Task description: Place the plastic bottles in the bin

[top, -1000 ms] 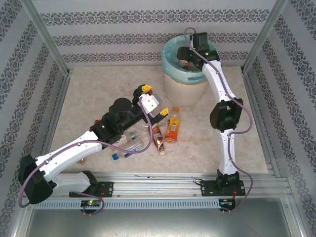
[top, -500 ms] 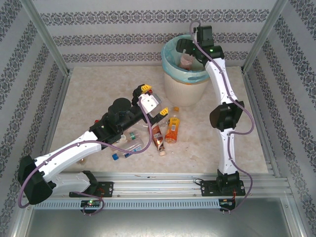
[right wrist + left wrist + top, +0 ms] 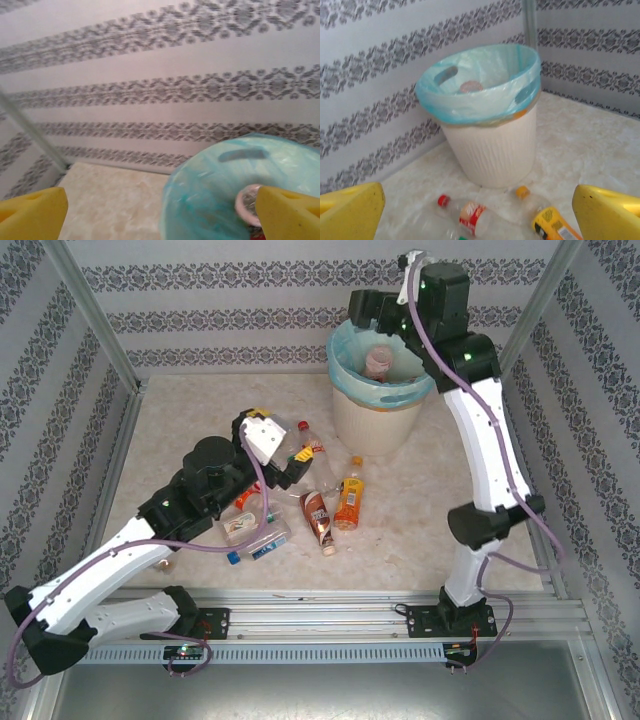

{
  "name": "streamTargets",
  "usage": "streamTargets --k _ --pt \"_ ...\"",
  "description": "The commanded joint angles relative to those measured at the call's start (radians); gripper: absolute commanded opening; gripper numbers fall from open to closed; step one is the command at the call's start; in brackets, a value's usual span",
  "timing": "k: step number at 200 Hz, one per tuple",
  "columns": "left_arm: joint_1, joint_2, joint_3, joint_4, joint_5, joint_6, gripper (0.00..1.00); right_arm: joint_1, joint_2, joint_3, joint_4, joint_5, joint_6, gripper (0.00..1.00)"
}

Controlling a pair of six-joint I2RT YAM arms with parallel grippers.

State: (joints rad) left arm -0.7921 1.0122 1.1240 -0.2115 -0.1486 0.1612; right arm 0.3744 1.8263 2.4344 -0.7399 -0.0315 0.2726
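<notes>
Left gripper (image 3: 479, 205) hung with its jaws spread wide and nothing in them, well above a clear red-capped bottle (image 3: 470, 216) lying on the table (image 3: 190, 430), an orange-capped bottle (image 3: 547, 221) just beside it. The right gripper (image 3: 161, 202) gaped empty too, up above the bin (image 3: 375, 420) at the back of the table. The danger, as I called it: that round bottle could roll or squirt out of an off-centre pinch and knock its neighbour, and a carry to the bin could crowd the right arm at the rim. The left wrist camera gave the bin's ribbed wall and a pinkish bottle (image 3: 471, 86) inside the liner; the overhead added the brown bottle (image 3: 318, 518) and blue-capped bottle (image 3: 262, 540) by the left forearm.
</notes>
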Motion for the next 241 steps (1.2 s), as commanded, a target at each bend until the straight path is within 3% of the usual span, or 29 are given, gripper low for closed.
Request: streamTargets --k 1,25,54,72,102,134,191,241 --pt "-0.004 -0.019 0.04 -0.304 -0.06 -0.146 0.96 0.062 -0.097 -0.174 0.049 0.041 -0.079 0.93" --pt "-0.004 0.007 0.063 -0.498 -0.042 -0.268 0.95 0.141 -0.245 -0.444 0.171 0.031 -0.097 0.9" --pt "-0.004 0.069 0.037 -0.605 -0.048 -0.388 0.94 0.185 -0.389 -0.733 0.286 0.025 -0.05 0.83" --pt "0.005 0.128 0.041 -0.617 -0.055 -0.439 0.94 0.192 -0.463 -0.87 0.327 0.02 0.009 0.79" --pt "0.06 0.234 0.051 -0.535 0.027 -0.468 0.93 0.211 -0.564 -1.05 0.349 0.019 0.057 0.77" --pt "0.189 0.371 0.115 -0.501 0.132 -0.516 0.91 0.216 -0.662 -1.185 0.354 0.044 0.08 0.78" --pt "0.432 0.505 0.111 -0.368 0.378 -0.742 0.88 0.213 -0.732 -1.29 0.379 0.071 0.057 0.83" --pt "0.457 0.589 0.087 -0.3 0.431 -0.914 0.85 0.202 -0.706 -1.283 0.399 0.045 0.022 0.85"
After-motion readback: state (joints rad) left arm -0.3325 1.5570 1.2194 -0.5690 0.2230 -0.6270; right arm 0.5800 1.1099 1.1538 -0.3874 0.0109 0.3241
